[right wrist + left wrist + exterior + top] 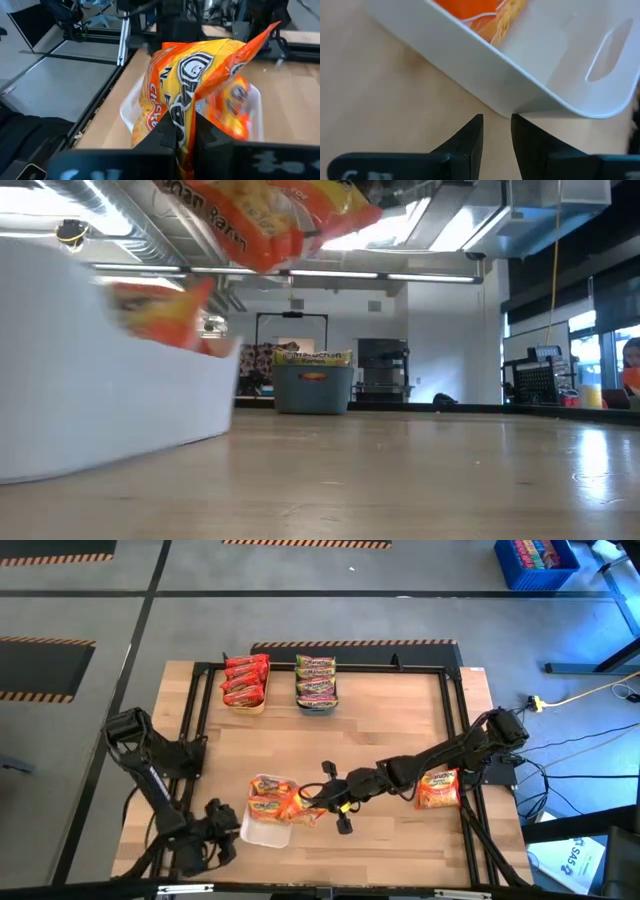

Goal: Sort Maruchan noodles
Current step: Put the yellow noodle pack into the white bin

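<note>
White tray (262,831), near table edge: holds orange Maruchan packets (266,796).
Right gripper (318,797): clamped on one orange packet (195,85), held above that tray.
Left gripper (496,131): fingers slightly parted, empty, just beside the tray's wall.
Yellow tray (247,700), far edge: red packets (245,678).
Blue-grey tray (313,387): green-edged packets (316,679).
Loose orange packets (438,788): under right arm.

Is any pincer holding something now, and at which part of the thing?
The right pincer holds an orange noodle packet by its lower edge, above the white tray. The left pincer holds nothing.
</note>
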